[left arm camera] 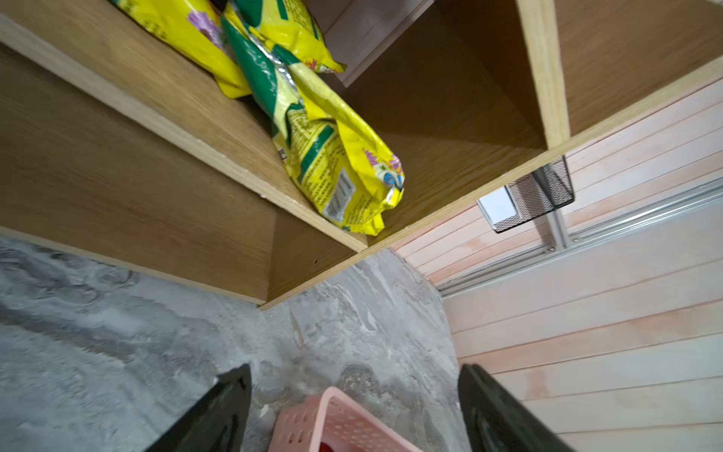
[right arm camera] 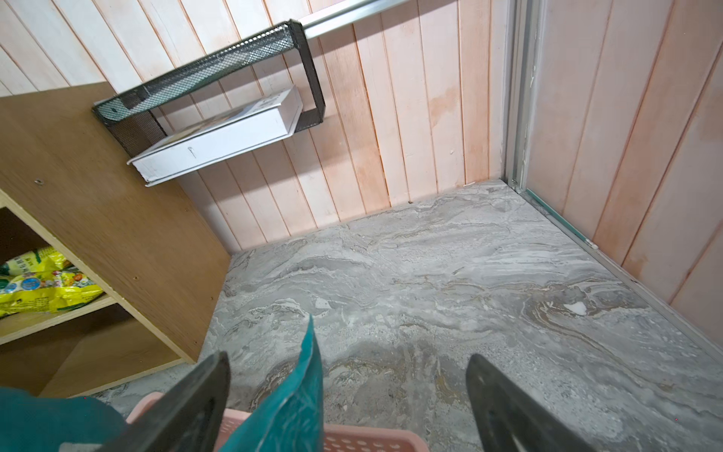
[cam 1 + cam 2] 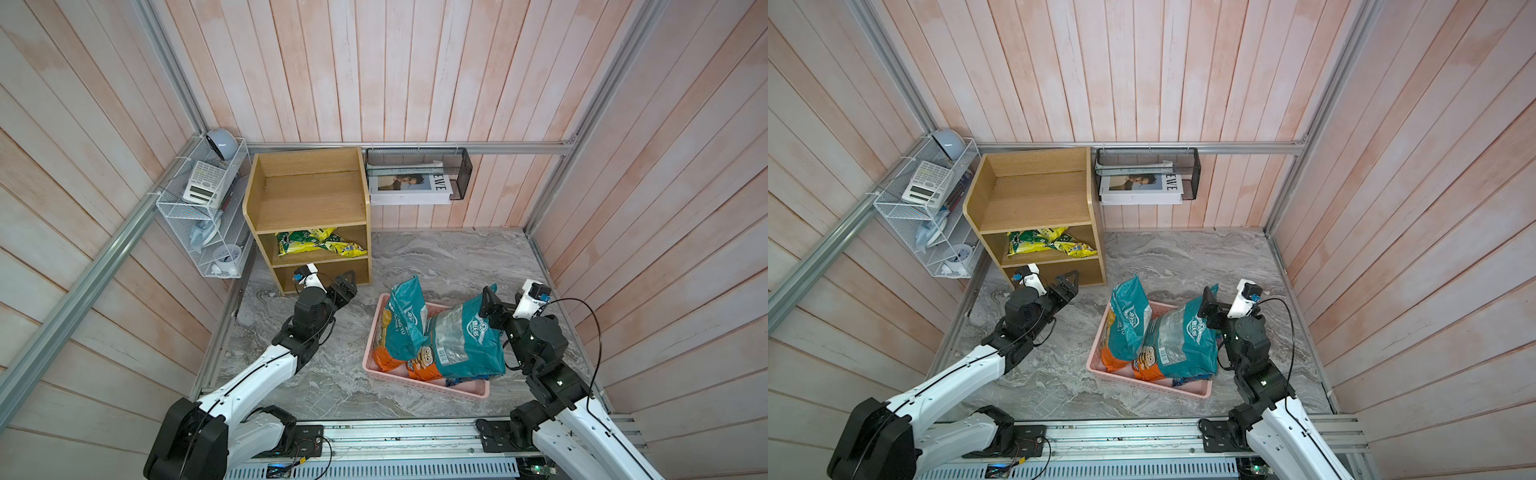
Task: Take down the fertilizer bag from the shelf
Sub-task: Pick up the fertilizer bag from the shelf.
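Note:
The fertilizer bag [image 3: 320, 243] [image 3: 1050, 243] is yellow and green and lies on the middle tier of the oak shelf [image 3: 307, 191] [image 3: 1034, 195]. In the left wrist view the fertilizer bag [image 1: 328, 156] reaches the front edge of its board on the shelf [image 1: 156, 129]. My left gripper [image 3: 349, 282] [image 3: 1073, 276] [image 1: 352, 371] hangs open and empty in front of the bottom tier, below the bag and apart from it. My right gripper [image 3: 500, 297] [image 3: 1219, 301] [image 2: 348, 360] is open over the pink basket, with a teal bag's top corner [image 2: 305, 383] standing loose between its fingers.
The pink basket [image 3: 469, 392] [image 3: 1192, 390] on the marble floor holds two teal and orange bags [image 3: 469, 332]. A white wire rack [image 3: 199, 208] hangs left of the shelf. A black mesh basket [image 3: 419, 166] with a book hangs to its right. Plank walls enclose three sides.

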Controlling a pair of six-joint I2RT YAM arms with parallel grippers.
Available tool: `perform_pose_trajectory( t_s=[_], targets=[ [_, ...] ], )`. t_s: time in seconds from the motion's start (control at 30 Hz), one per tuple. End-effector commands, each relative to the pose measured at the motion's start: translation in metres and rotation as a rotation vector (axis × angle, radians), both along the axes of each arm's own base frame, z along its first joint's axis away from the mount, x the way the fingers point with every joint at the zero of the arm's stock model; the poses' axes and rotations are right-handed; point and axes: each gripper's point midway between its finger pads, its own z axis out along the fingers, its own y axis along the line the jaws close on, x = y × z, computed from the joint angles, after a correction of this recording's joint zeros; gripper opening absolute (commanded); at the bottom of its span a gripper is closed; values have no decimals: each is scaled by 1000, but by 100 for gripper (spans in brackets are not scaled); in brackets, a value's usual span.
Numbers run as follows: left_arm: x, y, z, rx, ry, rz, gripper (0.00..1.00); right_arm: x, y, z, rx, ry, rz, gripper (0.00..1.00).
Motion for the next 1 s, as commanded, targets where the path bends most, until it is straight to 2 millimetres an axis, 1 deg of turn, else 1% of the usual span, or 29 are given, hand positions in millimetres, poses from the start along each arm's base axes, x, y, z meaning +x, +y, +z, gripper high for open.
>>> perform_pose_trajectory(
  t_s=[0.0,0.1,0.17,0.27,0.33,0.43,0.67,0.8,0.9,0.97],
  targets=[
    [11,-17,36,-143,-80,-105,89,-3,5,8,20,-39,35,98],
    [17,-22,42,-164,-82,-120,89,-1,5,6,16,-31,34,98],
    [23,-18,39,-166,-65,-93,88,0,7,6,11,-24,39,98],
    [33,-6,34,-181,-42,-39,78,2,10,4,11,-14,53,98],
    [39,-1,34,-198,-41,-24,75,2,10,4,11,-15,52,98],
    [45,2,39,-194,-47,-3,74,1,9,5,13,-19,48,98],
    [63,0,40,-184,-30,5,74,0,7,6,12,-22,39,98],
    [78,0,33,-195,3,10,74,2,7,4,6,-13,37,98],
    [86,2,22,-210,33,26,73,3,7,3,5,-11,33,98],
    [91,3,15,-214,51,37,70,3,7,3,3,-11,33,98]
  ],
)
